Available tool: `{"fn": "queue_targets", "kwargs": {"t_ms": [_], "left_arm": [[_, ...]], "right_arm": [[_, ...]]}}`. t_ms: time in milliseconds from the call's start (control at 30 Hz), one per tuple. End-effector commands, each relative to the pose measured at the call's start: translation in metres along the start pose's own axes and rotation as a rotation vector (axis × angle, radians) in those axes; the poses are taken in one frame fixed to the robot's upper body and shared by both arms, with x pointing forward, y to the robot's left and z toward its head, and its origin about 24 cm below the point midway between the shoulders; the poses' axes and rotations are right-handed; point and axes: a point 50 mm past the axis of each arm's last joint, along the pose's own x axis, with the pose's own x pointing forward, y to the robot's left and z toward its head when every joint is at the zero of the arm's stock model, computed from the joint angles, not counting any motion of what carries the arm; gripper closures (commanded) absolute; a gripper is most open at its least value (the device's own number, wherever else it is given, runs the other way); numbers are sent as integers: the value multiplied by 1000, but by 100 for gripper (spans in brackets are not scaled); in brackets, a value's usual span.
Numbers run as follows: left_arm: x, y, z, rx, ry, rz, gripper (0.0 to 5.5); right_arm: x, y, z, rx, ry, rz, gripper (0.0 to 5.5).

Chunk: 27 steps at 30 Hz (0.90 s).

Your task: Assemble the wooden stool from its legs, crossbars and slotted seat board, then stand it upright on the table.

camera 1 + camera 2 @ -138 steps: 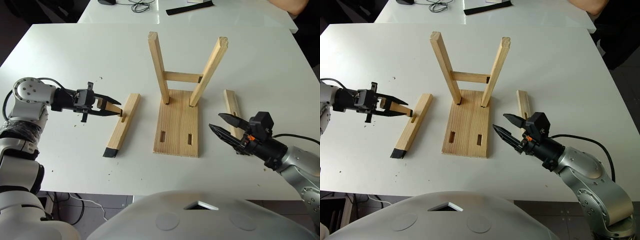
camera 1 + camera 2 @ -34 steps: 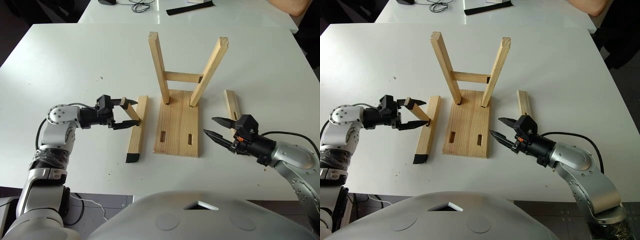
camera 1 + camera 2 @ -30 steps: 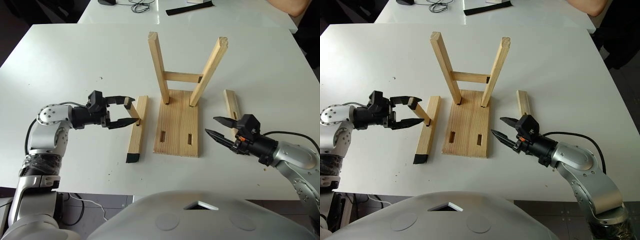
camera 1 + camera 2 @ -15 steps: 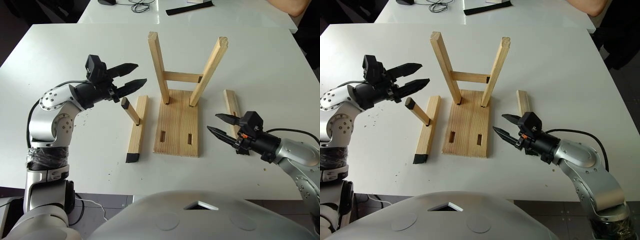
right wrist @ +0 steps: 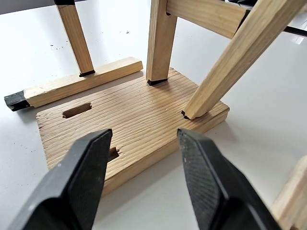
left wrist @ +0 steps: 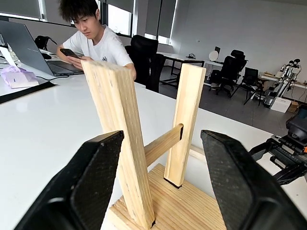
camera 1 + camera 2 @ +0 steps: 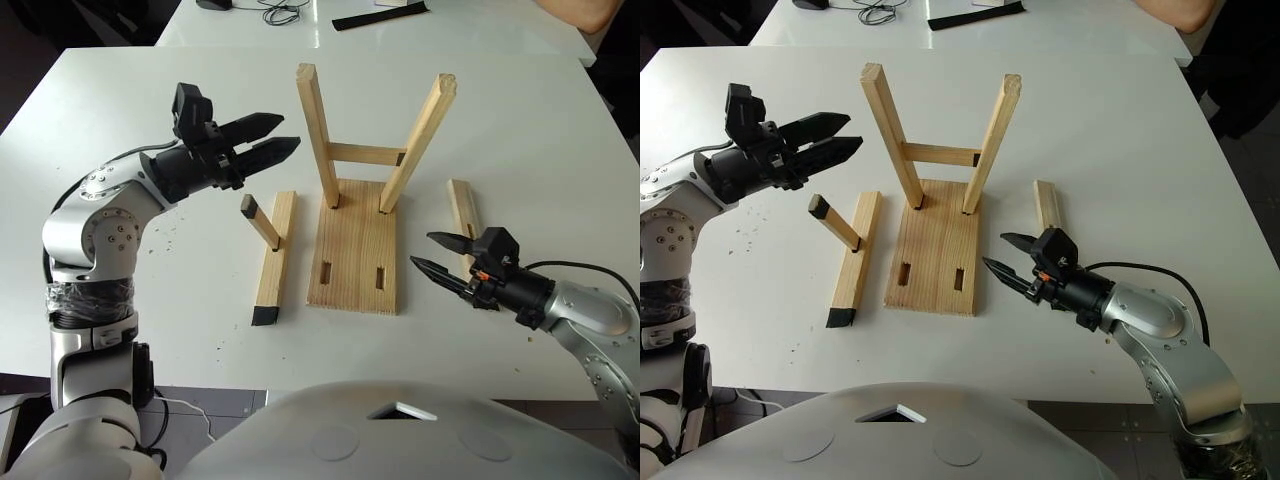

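The slotted seat board (image 7: 352, 245) lies flat mid-table. Two legs (image 7: 317, 135) (image 7: 418, 140) stand in its far slots, joined by a crossbar (image 7: 365, 154). Its two near slots (image 7: 327, 270) are empty. Left of the board lies a loose leg (image 7: 273, 262) with a short crossbar (image 7: 260, 221) sticking up from it. Another loose leg (image 7: 462, 212) lies right of the board. My left gripper (image 7: 288, 131) hovers open above the table, left of the standing legs, which its wrist view frames between the fingers (image 6: 96, 177). My right gripper (image 7: 422, 249) is open and empty by the board's near right corner (image 5: 144, 136).
The white table (image 7: 150, 100) has free room on its left and far right. A second table behind carries a black strip (image 7: 380, 16) and cables. The table's front edge runs just below the loose leg's black-tipped end (image 7: 265, 316).
My left gripper slid the loose leg toward the board, let go of its crossbar, then rose and moved up beside the standing legs. The right gripper has barely moved.
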Motion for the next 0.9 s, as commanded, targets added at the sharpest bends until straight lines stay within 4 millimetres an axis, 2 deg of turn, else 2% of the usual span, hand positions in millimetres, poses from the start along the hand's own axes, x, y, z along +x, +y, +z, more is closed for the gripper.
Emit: {"fn": "queue_targets", "kwargs": {"t_ms": [33, 100, 267, 367, 467, 733, 833, 900], "left_arm": [[6, -4, 16, 13, -40, -19, 251], [2, -5, -3, 4, 17, -8, 251], [-24, -6, -76, -70, 206, 70, 251], [-27, -10, -92, -81, 232, 67, 251], [-18, -10, -79, -69, 175, 50, 251], [2, -19, -10, 8, 39, -48, 251], [2, -34, 17, 40, 41, -131, 251], [-4, -48, 15, 33, 122, -193, 251]], "right_arm": [[0, 3, 2, -9, -4, 2, 299], [0, 3, 1, -8, 0, 7, 299], [2, 1, 0, -12, 21, 23, 299], [2, 0, -1, -12, 24, 25, 299], [2, 2, -1, -8, 22, 21, 299], [-1, 10, -4, 13, 10, -16, 299], [-4, 14, -5, 25, 6, -41, 299], [-7, 16, -6, 34, 4, -59, 299]]}}
